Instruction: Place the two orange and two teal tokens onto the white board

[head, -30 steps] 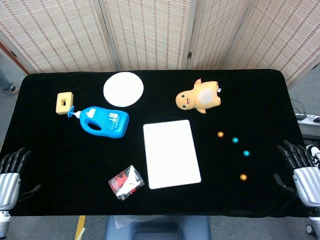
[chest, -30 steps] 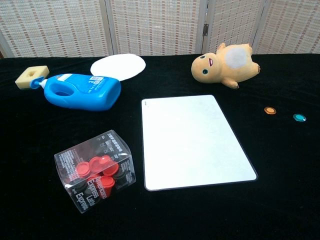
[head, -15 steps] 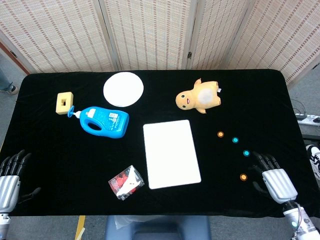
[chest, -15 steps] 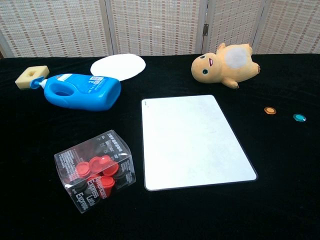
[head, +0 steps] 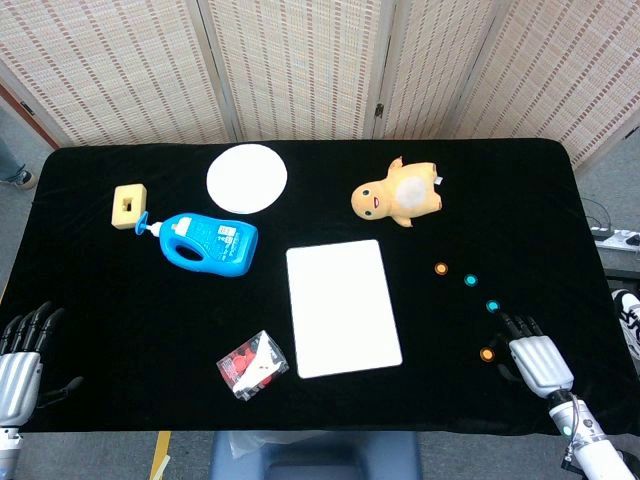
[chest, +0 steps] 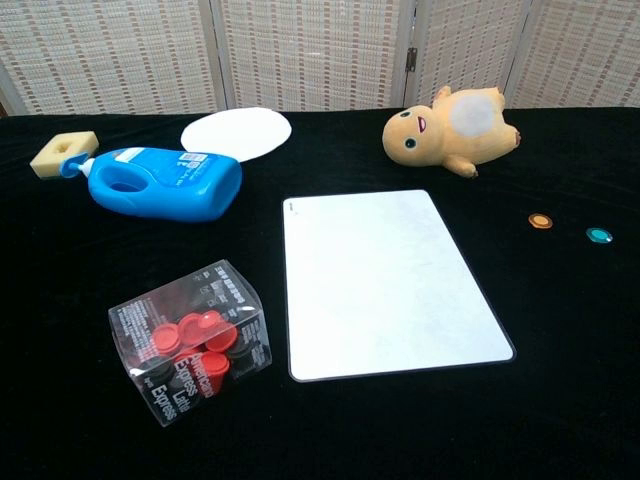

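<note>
Right hand [head: 537, 357]: fingers apart, empty, near the surface's front right corner, just beside near orange token [head: 487, 354]. Teal tokens [head: 492, 306] [head: 470, 280] and far orange token [head: 441, 268]: toward right edge. White board [head: 342, 306]: centre front, bare. Left hand [head: 20, 352]: fingers spread, empty, front left corner.

left hand [head: 18, 360] cropped by frame edge, box labels [chest: 190, 375] unreadable
</note>
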Robot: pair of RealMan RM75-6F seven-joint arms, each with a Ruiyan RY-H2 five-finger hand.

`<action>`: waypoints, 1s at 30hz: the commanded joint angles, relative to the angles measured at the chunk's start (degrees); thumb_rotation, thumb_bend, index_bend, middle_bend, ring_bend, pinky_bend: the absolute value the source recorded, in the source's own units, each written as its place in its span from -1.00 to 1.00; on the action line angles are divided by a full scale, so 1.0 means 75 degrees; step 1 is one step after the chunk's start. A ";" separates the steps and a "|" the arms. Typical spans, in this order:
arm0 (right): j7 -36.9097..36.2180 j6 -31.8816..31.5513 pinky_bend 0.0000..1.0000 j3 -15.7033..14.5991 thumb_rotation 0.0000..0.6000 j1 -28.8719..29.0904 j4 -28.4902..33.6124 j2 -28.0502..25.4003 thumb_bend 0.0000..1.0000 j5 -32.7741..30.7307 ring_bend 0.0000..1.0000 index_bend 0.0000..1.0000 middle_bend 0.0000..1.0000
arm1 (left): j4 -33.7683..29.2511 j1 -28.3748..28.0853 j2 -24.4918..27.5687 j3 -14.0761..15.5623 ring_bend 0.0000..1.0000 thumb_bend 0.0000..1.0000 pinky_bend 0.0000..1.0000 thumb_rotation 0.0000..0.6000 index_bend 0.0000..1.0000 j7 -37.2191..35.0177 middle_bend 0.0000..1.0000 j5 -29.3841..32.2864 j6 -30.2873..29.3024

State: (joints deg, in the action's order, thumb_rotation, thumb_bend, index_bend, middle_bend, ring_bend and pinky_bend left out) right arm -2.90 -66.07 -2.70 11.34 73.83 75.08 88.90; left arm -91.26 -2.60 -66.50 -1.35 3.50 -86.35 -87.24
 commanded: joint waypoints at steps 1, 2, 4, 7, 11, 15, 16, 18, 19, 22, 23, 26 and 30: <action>-0.0068 0.0071 -1.00 -0.0025 1.00 0.0051 -0.0212 0.0162 -0.13 -0.0027 -0.94 -0.22 -0.87 | -0.0004 0.0000 -0.0001 0.0002 -1.00 -0.80 -1.00 1.00 -1.00 0.0008 -1.00 0.0013 0.0015; -0.0090 0.0071 -1.00 -0.0022 1.00 0.0059 -0.0269 0.0198 -0.13 -0.0033 -0.94 -0.22 -0.87 | -0.0005 0.0001 -0.0001 0.0002 -1.00 -0.80 -1.00 1.00 -1.00 0.0011 -1.00 0.0018 0.0019; -0.0126 0.0031 -1.00 -0.0009 1.00 0.0068 -0.0387 0.0273 -0.13 -0.0036 -0.94 -0.22 -0.87 | -0.0009 0.0005 0.0005 0.0004 -1.00 -0.80 -1.00 1.00 -1.00 0.0015 -1.00 0.0021 0.0019; -0.0137 0.0014 -1.00 -0.0020 1.00 0.0085 -0.0496 0.0347 -0.13 -0.0029 -0.95 -0.22 -0.87 | -0.0017 0.0008 0.0013 0.0001 -1.00 -0.80 -1.00 1.00 -1.00 0.0016 -1.00 0.0028 0.0020; -0.0139 0.0047 -1.00 -0.0056 1.00 0.0105 -0.0618 0.0443 -0.13 -0.0035 -0.95 -0.22 -0.87 | -0.0010 0.0007 0.0006 0.0012 -1.00 -0.80 -1.00 1.00 -1.00 0.0019 -1.00 0.0031 0.0045; -0.0171 0.0042 -1.00 -0.0072 1.00 0.0123 -0.0704 0.0518 -0.13 -0.0034 -0.95 -0.22 -0.87 | 0.0013 0.0007 -0.0002 0.0006 -1.00 -0.80 -1.00 1.00 -1.00 0.0000 -1.00 0.0053 0.0060; -0.0184 0.0021 -1.00 -0.0072 1.00 0.0127 -0.0716 0.0533 -0.13 -0.0027 -0.95 -0.22 -0.87 | 0.0023 0.0008 -0.0006 0.0003 -1.00 -0.80 -1.00 1.00 -1.00 -0.0008 -1.00 0.0058 0.0059; -0.0183 0.0004 -1.00 -0.0070 1.00 0.0140 -0.0730 0.0557 -0.13 -0.0019 -0.95 -0.22 -0.87 | 0.0042 0.0009 -0.0010 0.0004 -1.00 -0.80 -1.00 1.00 -1.00 -0.0021 -1.00 0.0061 0.0064; -0.0159 0.0007 -1.00 -0.0071 1.00 0.0151 -0.0734 0.0571 -0.13 -0.0018 -0.95 -0.22 -0.87 | 0.0055 0.0008 -0.0016 0.0002 -1.00 -0.80 -1.00 1.00 -1.00 -0.0032 -1.00 0.0066 0.0068; -0.0098 0.0054 -1.00 -0.0077 1.00 0.0187 -0.0736 0.0599 -0.13 -0.0031 -0.95 -0.22 -0.87 | 0.0085 0.0009 -0.0034 0.0005 -1.00 -0.80 -1.00 1.00 -1.00 -0.0060 -1.00 0.0074 0.0083; -0.0079 0.0073 -1.00 -0.0076 1.00 0.0202 -0.0738 0.0615 -0.13 -0.0041 -0.95 -0.22 -0.86 | 0.0103 0.0009 -0.0042 0.0007 -1.00 -0.80 -1.00 1.00 -1.00 -0.0071 -1.00 0.0078 0.0090; -0.0037 0.0102 -1.00 -0.0078 1.00 0.0226 -0.0735 0.0647 -0.13 -0.0062 -0.95 -0.22 -0.86 | 0.0148 0.0018 -0.0058 0.0015 -1.00 -0.80 -1.00 1.00 -1.00 -0.0104 -1.00 0.0096 0.0104; -0.0002 0.0103 -1.00 -0.0086 1.00 0.0232 -0.0721 0.0663 -0.13 -0.0088 -0.95 -0.20 -0.85 | 0.0213 0.0034 -0.0083 0.0016 -1.00 -0.80 -1.00 1.00 -1.00 -0.0169 -1.00 0.0118 0.0105</action>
State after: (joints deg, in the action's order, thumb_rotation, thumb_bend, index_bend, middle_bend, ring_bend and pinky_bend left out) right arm -2.91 -65.32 -3.34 13.08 68.42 80.05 88.23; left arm -89.69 -2.36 -67.09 -1.23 2.27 -85.49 -86.46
